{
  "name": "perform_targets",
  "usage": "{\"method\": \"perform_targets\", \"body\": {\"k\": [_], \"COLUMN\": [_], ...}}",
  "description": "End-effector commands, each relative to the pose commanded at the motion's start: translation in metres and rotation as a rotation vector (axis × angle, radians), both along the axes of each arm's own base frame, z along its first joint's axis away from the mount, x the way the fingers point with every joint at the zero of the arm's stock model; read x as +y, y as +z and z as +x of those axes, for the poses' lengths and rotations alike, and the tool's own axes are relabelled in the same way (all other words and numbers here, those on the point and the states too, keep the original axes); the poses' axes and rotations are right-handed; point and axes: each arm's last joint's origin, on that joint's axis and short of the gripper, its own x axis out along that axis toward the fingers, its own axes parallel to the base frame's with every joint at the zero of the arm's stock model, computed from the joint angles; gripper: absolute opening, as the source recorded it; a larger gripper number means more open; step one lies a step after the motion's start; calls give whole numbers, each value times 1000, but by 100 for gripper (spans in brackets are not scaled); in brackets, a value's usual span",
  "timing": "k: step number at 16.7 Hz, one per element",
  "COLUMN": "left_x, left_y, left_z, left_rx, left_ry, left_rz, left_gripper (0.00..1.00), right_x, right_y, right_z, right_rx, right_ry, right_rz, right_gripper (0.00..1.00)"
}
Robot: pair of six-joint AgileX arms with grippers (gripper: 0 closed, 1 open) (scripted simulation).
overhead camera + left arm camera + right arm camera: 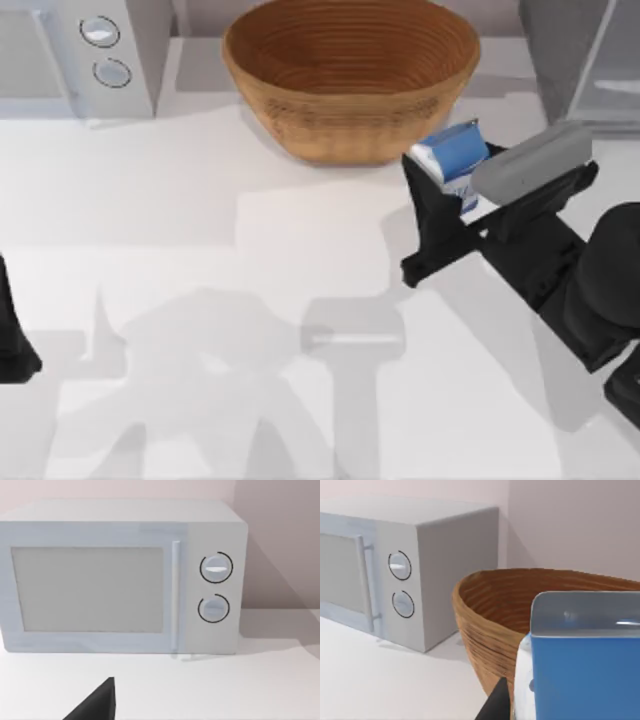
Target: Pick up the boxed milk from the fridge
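So the boxed milk is sitting clamped between the fingers of the right gripper, out over the table just beside the woven bowl, on the bowl's right side in the top view. The fridge is at the back right corner, a little way behind the gripper, so the carton looks to be out of it already. In the right wrist view the carton sits right up close with the bowl just behind it.

What worries me: the carton looks tilted in the grip, and the fingers seem to hold it low on the body. If the squeeze is off-centre, my guess is it could pivot or slide out on any quick swing. The bowl rim is also really close, so a sideways move toward it could clip the rim and knock the carton loose. Moving back toward the fridge risks bumping its frame.

The left gripper is parked at the table's left edge, facing the microwave; I can't tell what its fingers are doing.
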Motion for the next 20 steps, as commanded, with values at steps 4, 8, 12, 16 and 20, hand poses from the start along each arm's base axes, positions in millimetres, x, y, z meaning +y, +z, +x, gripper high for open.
{"method": "perform_targets", "body": {"k": [4,8,12,16,20], "left_x": [0,0,0,0,0], "left_y": [0,0,0,0,0], "left_z": [0,0,0,0,0], "left_rx": [0,0,0,0,0], "left_ry": [0,0,0,0,0], "left_rz": [0,0,0,0,0], "left_gripper": [100,100,100,100,100], "right_x": [32,63,84,88,87], "right_y": [-26,-61,-95,-102,-103], "right_z": [3,-2,-12,-15,-15], "right_rx": [-3,2,7,8,13], "right_ry": [69,139,197,208,205], "right_rz": [3,0,-3,-3,-5], "right_gripper": [0,0,0,0,0]}}
